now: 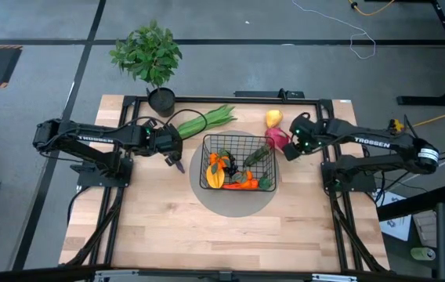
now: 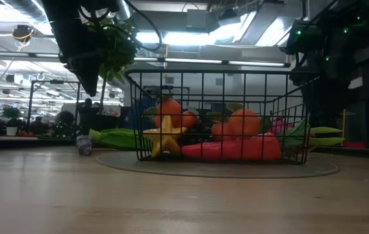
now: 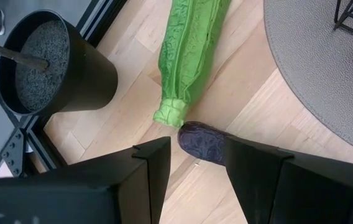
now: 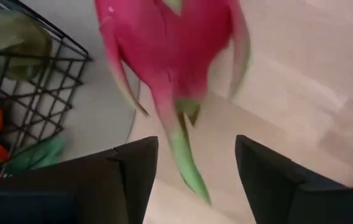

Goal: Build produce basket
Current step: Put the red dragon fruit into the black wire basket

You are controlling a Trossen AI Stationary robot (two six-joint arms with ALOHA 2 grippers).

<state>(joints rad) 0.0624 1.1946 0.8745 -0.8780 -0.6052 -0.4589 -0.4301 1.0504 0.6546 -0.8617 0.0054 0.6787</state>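
High view: the basket (image 1: 238,164) sits at frame centre on a round mat (image 1: 207,200), already loaded for the task; the green bundle (image 1: 207,120) and dragon fruit (image 1: 277,138) lie outside, awaiting pickup. Left wrist view: the left end effector (image 3: 198,155), fingers partly open, points down over a dark eggplant (image 3: 202,143). Right wrist view: the right end effector (image 4: 195,162), spread, straddles the dragon fruit's tip.
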